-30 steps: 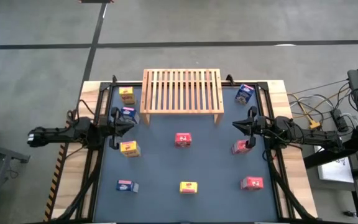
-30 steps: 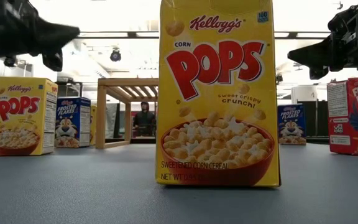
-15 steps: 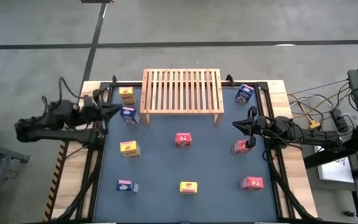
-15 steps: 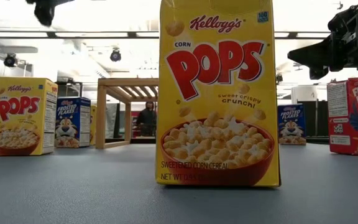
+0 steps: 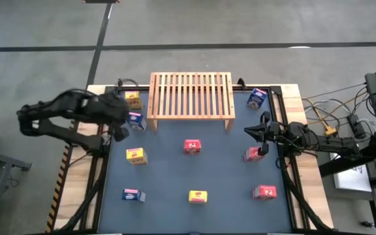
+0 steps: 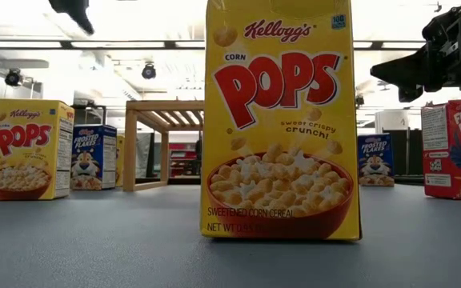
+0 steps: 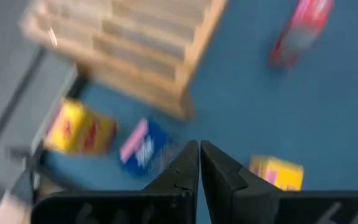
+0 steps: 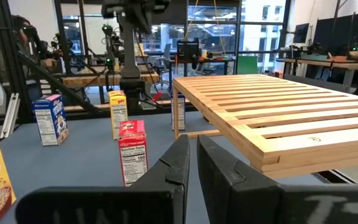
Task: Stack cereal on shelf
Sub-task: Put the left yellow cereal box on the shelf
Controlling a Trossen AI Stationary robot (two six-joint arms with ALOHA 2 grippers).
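The left hand [image 5: 119,130] hangs raised over the table's left side, its two dark fingers [image 7: 185,171] pressed together on nothing. Just below it stands a small blue cardboard cereal box [image 5: 134,120], with a yellow cereal box [image 5: 133,100] beyond it at the rear left corner and another yellow box [image 5: 136,155] nearer the front.

The right hand [image 5: 256,131] waits at the right side of the table, its fingers [image 8: 173,165] likewise clenched and empty, just beside a red cereal box [image 5: 252,154].

Between the two arms, at the back of the dark blue table [image 5: 168,176], stands the low light-wood rack with a slatted top [image 5: 191,94]; nothing lies on it. A blue box [image 5: 256,98] sits off its right end. A red box [image 5: 192,146] stands in front of the rack near the table's middle. Along the front edge are a blue box [image 5: 132,194], a yellow box [image 5: 198,196] and a red box [image 5: 265,192], well apart from one another.
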